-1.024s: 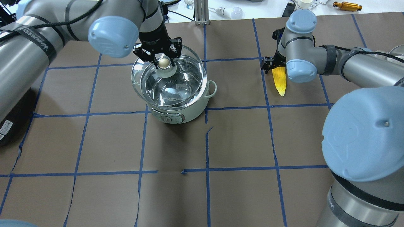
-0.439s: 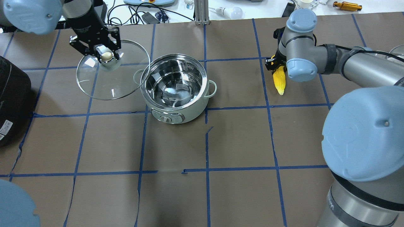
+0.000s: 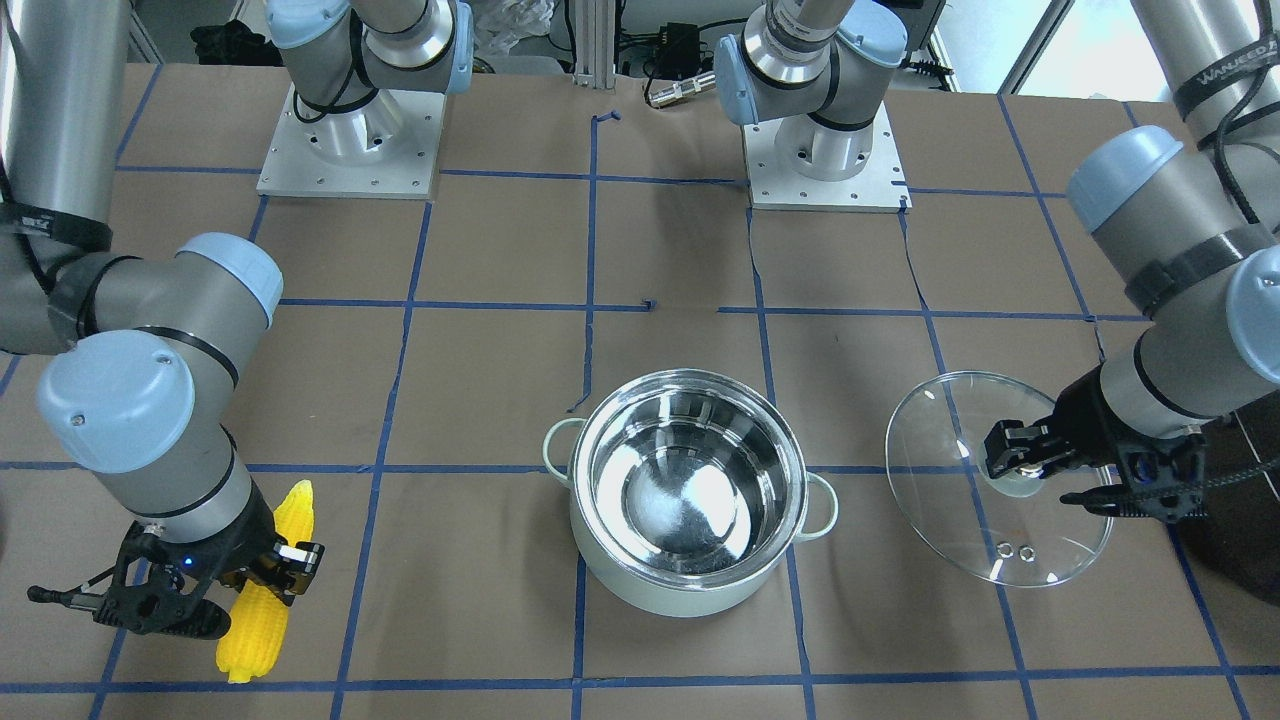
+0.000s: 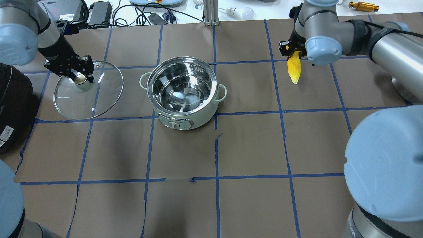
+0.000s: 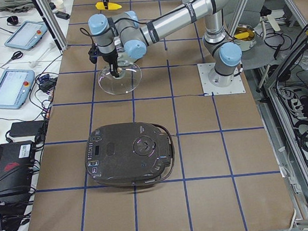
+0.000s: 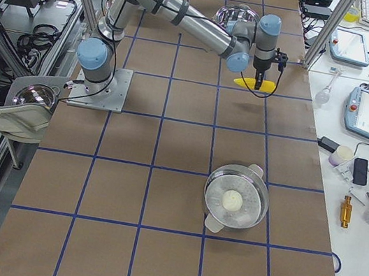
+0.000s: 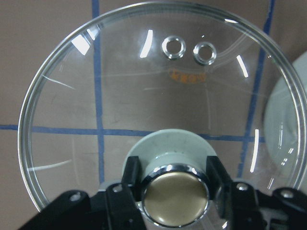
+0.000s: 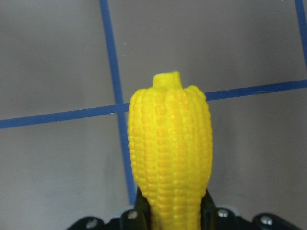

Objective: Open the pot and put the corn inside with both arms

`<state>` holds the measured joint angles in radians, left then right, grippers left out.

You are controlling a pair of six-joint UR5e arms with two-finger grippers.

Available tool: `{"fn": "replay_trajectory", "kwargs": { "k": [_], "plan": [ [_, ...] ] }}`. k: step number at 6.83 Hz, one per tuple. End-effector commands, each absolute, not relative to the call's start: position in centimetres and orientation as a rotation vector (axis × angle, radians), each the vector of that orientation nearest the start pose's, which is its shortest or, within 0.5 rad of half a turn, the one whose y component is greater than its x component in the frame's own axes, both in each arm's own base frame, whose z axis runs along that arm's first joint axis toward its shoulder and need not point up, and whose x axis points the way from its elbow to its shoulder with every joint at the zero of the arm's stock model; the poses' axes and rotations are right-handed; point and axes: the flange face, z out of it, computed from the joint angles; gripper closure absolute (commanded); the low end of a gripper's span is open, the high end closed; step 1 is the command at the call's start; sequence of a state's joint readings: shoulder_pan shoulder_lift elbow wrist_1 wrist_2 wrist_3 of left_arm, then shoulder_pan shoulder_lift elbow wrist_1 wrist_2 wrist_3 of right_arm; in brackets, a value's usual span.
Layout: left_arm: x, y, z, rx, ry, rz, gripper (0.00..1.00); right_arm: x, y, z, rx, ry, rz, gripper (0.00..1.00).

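The mint-green pot (image 4: 185, 119) stands open in the middle of the table, its steel inside empty; it also shows in the front view (image 3: 690, 590). My left gripper (image 4: 80, 78) is shut on the knob of the glass lid (image 4: 96, 99) and holds it about level, low over the table to the pot's left. The left wrist view shows the fingers clamped on the knob and the lid (image 7: 144, 96) below. My right gripper (image 4: 290, 49) is shut on the middle of the yellow corn (image 4: 293, 69), to the pot's right. The corn (image 8: 170, 143) stands in the middle of the right wrist view.
A large black appliance (image 5: 130, 153) sits at the table's left end, close to the left of the lid (image 4: 13, 96). A second steel pot (image 6: 234, 201) stands near the table's right end. Blue tape lines grid the brown table cover. Cables and tools lie beyond the far edge.
My left gripper has carried the lid off the pot, leftward and down toward the table. My right gripper has closed on the corn and raised it, moving it toward the far edge.
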<state>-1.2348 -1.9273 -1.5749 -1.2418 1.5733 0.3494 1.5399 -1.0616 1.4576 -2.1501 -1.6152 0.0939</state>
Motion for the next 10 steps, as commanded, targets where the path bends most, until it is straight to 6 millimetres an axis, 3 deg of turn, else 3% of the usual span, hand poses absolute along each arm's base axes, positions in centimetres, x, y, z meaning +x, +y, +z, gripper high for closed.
{"fn": "replay_trajectory", "kwargs": {
  "k": [1, 3, 4, 5, 6, 9, 10],
  "plan": [
    [11.9, -61.0, 26.0, 0.085, 3.146, 0.012, 1.0, 22.2, -67.1, 37.9, 0.289, 3.11, -0.322, 1.0],
    [12.1, -61.7, 23.2, 0.075, 3.158, 0.024, 1.0, 32.4, -63.4, 40.5, 0.172, 3.156, -0.334, 1.0],
    [12.0, -61.8, 22.7, 0.075, 3.162, 0.038, 1.0, 37.5, -61.8, 40.8, 0.066, 3.177, -0.364, 1.0],
    [12.2, -61.7, 22.7, 0.075, 3.16, 0.037, 1.0, 41.5, -60.9, 39.6, 0.1, 3.167, -0.355, 1.0],
    [12.2, -61.6, 22.6, 0.073, 3.16, 0.042, 1.0, 44.2, -60.1, 37.5, 0.051, 3.173, -0.318, 1.0],
    [12.1, -61.6, 22.5, 0.039, 3.161, 0.047, 1.0, 47.4, -59.7, 32.4, -0.031, 3.164, -0.249, 1.0],
    [12.2, -61.5, 22.3, 0.036, 3.155, 0.056, 0.96, 47.7, -59.4, 31.4, -0.041, 3.159, -0.212, 0.9]
  ]
}}
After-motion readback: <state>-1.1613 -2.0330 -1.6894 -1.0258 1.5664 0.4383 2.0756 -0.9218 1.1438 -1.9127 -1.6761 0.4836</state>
